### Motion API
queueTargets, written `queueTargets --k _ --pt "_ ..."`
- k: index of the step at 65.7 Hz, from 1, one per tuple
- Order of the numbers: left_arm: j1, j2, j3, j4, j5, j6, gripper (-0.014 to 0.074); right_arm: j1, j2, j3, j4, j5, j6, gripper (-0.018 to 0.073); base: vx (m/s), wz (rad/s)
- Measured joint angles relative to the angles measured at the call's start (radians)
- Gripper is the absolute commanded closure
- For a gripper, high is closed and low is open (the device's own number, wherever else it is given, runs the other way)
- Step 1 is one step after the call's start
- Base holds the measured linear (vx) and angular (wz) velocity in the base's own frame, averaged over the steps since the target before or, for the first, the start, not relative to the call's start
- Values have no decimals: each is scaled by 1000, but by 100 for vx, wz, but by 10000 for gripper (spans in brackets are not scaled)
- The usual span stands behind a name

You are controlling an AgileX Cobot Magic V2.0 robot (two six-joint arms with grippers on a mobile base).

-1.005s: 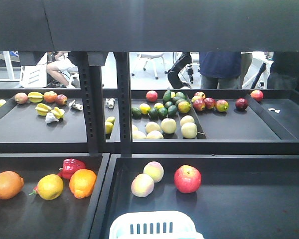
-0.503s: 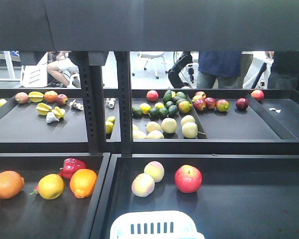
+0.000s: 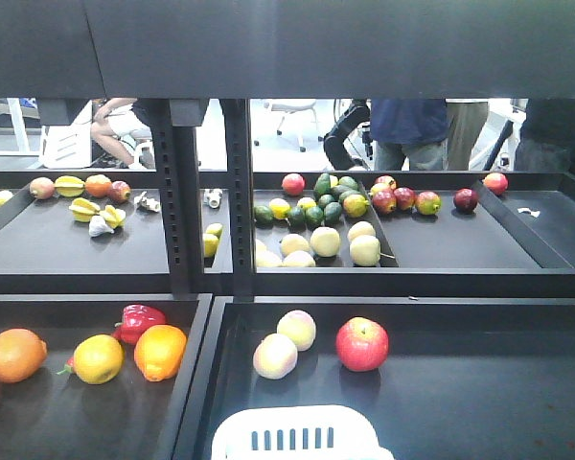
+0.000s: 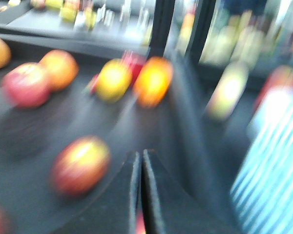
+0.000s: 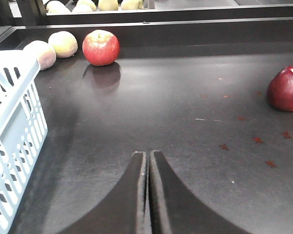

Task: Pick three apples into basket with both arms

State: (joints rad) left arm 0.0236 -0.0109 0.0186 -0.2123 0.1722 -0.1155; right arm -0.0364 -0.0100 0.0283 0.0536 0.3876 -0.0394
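right gripper (image 5: 147, 155): fingers pressed together, nothing between them, low over the black tray floor (image 5: 185, 112)
basket (image 5: 12, 122) is just left of it at the tray's near edge, with the slotted wall facing the fingers; front view only catches its rim at bottom centre
red apple (image 5: 101, 47) sits by the tray's far wall
pale apple (image 5: 40, 53) is closest to the basket corner, second pale apple (image 5: 63, 44) just beside it, between it and the red one
dark red apple (image 5: 285, 88) is at the right edge of the wrist view, well apart from the rest
left gripper (image 4: 140, 155): also clamped flat, empty, over the left bin
that view is motion-blurred so IDs are rough: the red-yellow fruit (image 4: 80, 165) just left of the fingers is probably an apple
further back, yellow fruit (image 4: 112, 80) and orange (image 4: 153, 80) sit side by side with red pepper (image 4: 133, 63) behind them
pale blue basket wall shows at the right of that view, across the black divider (image 4: 185, 112)
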Motion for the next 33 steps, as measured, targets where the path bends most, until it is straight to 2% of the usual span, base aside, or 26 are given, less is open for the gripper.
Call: queueTargets --k 8,12,17,23,33 --pt "0 0 0 -227 -324 -135 603 0 0 0 0 0 0 564 0 0" --pt "0 0 0 -299 -453 -150 603 0 0 0 0 0 0 564 0 0" --pt "0 0 -1 -336 -527 -132 603 0 0 0 0 0 0 564 0 0" --pt "0 0 -19 -254 -478 -85 603 0 0 0 0 0 0 564 0 0" --pt "0 0 -97 17 -374 -70 603 0 0 0 0 0 0 564 0 0"
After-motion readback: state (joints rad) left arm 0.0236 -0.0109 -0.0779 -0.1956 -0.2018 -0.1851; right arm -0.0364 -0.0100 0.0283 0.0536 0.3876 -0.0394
